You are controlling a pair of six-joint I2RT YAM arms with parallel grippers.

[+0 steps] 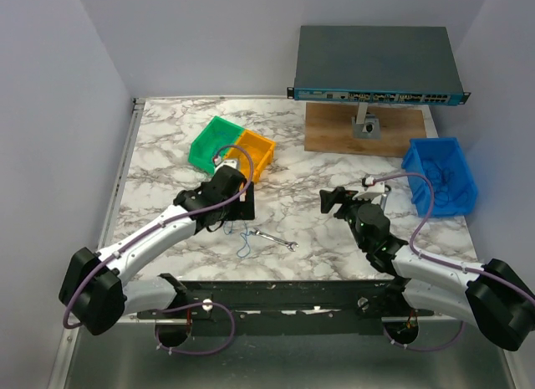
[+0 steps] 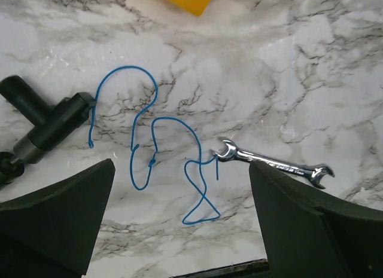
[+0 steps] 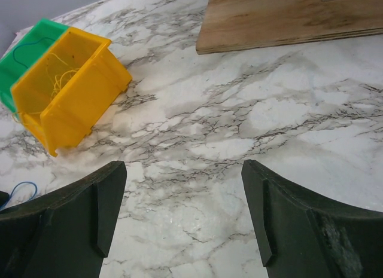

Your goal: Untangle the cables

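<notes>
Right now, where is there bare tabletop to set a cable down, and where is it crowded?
Free: the marble between yellow bin and wooden board, and the strip left of the green bin. Crowded: near edge, where the blue cable meets the wrench under the left pincer.

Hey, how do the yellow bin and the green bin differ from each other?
The yellow bin holds thin yellow wire; the green bin holds a blue wire. The green bin sits to the left of the yellow bin. Both are open bins of the same shape, side by side on the marble table.
</notes>
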